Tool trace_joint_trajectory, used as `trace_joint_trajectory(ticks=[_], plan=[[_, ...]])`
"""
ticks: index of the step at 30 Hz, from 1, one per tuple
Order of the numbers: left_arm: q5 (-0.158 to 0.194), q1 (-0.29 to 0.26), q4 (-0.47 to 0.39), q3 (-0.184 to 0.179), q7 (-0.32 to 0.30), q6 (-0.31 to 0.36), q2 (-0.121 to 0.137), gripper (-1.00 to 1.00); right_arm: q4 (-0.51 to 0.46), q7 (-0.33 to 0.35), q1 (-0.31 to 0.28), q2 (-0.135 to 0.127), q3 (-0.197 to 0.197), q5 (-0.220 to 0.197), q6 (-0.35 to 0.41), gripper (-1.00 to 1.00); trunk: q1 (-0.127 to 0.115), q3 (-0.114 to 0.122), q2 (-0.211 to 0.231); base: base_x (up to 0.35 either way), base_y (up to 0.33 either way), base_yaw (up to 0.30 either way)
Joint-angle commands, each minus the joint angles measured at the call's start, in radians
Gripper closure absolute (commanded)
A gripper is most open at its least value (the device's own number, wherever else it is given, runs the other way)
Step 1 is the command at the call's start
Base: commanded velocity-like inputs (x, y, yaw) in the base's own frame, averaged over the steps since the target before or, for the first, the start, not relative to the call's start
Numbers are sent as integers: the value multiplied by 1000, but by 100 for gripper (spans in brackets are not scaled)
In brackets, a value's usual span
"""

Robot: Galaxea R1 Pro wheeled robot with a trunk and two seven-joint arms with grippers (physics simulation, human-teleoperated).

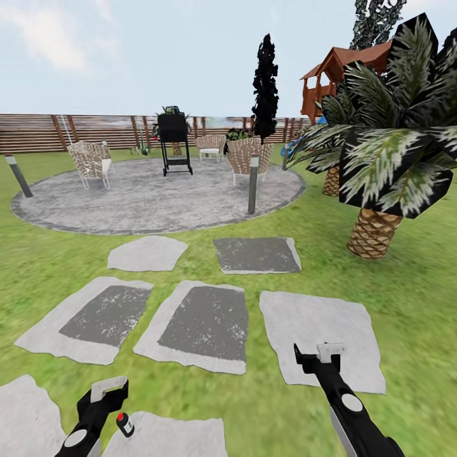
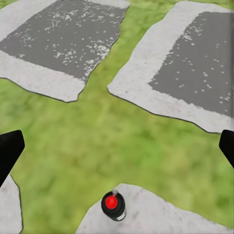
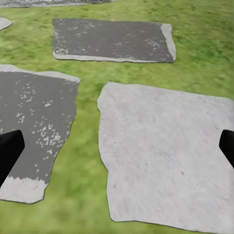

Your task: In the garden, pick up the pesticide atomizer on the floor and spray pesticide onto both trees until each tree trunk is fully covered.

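Our left gripper (image 1: 109, 388) hung with fingers spread wide and nothing between them, above grass (image 2: 97, 146) and stepping stones (image 1: 197, 324). Just beside it stood the pesticide atomizer (image 1: 124, 424), upright at the edge of a pale stone slab (image 2: 156, 214): a small dark bottle with a red cap; we could read no label on it. Our right gripper (image 1: 320, 355), likewise released and empty, hovered over another slab (image 3: 165, 161). Farther off we noted a round paved patio (image 1: 152, 197), a black grill (image 1: 174, 143), wicker chairs (image 1: 91, 162), a short palm (image 1: 381, 171) and the slatted fence (image 1: 38, 132).

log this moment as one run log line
atomizer standing at paving edge, ungrasped | left pincer open beside it | right pincer open, empty
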Motion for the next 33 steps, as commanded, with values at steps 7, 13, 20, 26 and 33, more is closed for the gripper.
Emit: trace_joint_trajectory(ticks=[7, 13, 20, 26, 33], plan=[[-1, 0, 3, -3, -4, 1, 0, -100, -2, 0, 0, 0, 0, 0, 0, -100, 11, -9, -21, 1, 0, 0], [-2, -2, 6, -4, -4, 2, 0, -100, 0, 0, 0, 0, 0, -2, 0, -100, 34, -28, -63, 0, 0, 0], [-2, -5, 10, -3, -4, 3, -1, -100, -1, -1, 0, 0, 0, -2, 0, -100, 61, -50, -112, 0, 0, -19], [-2, -7, 11, -2, -4, 3, 0, -100, -3, -1, 0, 1, 0, -2, 0, -100, 84, -69, -154, 0, 0, -193], [-2, -9, 13, -2, -4, 3, 1, -100, -1, -1, 0, 2, 0, -3, 0, -100, 111, -91, -203, 0, 0, -28]])
